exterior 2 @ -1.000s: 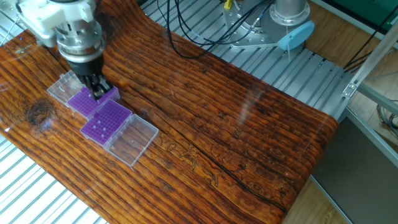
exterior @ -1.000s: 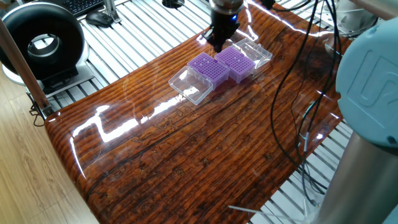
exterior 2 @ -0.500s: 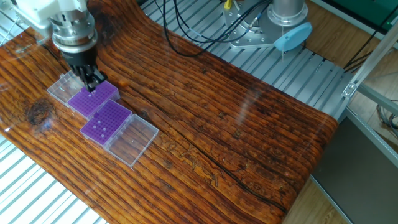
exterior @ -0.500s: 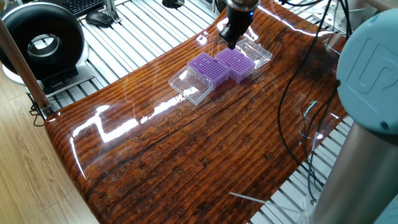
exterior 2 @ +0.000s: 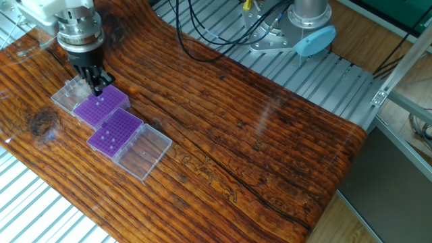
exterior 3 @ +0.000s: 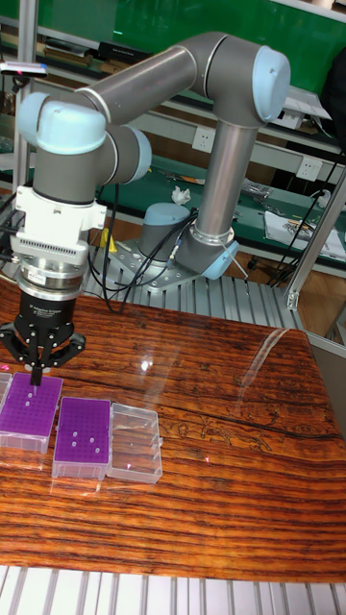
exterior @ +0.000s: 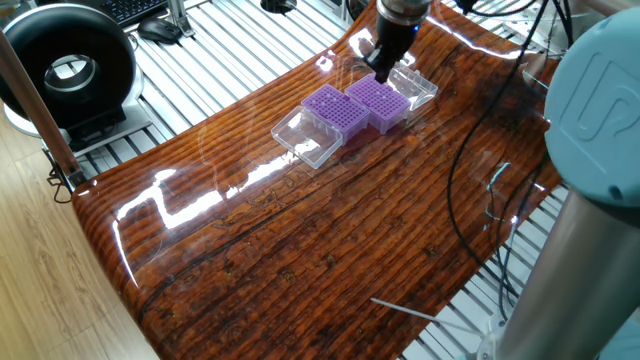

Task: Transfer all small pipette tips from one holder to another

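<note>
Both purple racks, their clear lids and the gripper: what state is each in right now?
Gripper: jaws nearly together above the far rack; grip on a tip cannot be told.
Far purple rack: lid open, flat on table.
Near purple rack: lid open flat, a few pale tips seated.

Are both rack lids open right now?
Yes. Each purple rack has its clear lid laid flat beside it.

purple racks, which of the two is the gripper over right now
The gripper hangs over the far purple rack, not the neighbouring rack, which shows a few pale tips in its holes.
</note>
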Action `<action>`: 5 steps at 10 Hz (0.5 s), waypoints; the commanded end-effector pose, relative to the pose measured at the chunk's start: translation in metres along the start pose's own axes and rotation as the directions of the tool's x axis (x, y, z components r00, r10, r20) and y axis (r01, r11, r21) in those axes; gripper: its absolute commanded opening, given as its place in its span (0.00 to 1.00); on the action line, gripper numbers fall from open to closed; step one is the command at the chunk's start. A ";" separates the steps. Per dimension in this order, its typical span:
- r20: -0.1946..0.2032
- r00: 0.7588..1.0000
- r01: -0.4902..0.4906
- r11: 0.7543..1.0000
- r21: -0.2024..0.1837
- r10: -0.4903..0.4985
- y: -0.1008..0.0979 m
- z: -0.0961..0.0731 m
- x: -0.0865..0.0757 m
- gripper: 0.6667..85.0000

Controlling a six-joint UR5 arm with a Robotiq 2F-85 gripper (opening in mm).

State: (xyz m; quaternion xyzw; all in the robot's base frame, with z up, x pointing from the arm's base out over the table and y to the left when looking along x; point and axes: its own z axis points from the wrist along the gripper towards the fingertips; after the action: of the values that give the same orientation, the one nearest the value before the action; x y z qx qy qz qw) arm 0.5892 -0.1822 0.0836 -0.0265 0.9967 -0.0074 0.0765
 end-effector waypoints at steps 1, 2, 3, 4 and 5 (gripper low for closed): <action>0.021 1.000 -0.007 1.000 -0.011 0.008 -0.002 0.009 0.004 0.00; 0.022 1.000 -0.013 1.000 -0.009 0.013 -0.001 0.010 0.006 0.00; 0.024 1.000 -0.018 1.000 -0.008 0.018 0.001 0.011 0.007 0.00; 0.022 1.000 -0.020 1.000 -0.002 0.020 0.000 0.011 0.008 0.00; 0.022 1.000 -0.020 1.000 0.000 0.020 0.001 0.010 0.009 0.00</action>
State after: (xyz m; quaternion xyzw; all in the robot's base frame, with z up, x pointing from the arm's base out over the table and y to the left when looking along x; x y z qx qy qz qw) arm 0.5835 -0.1834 0.0728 -0.0227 0.9962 -0.0089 0.0836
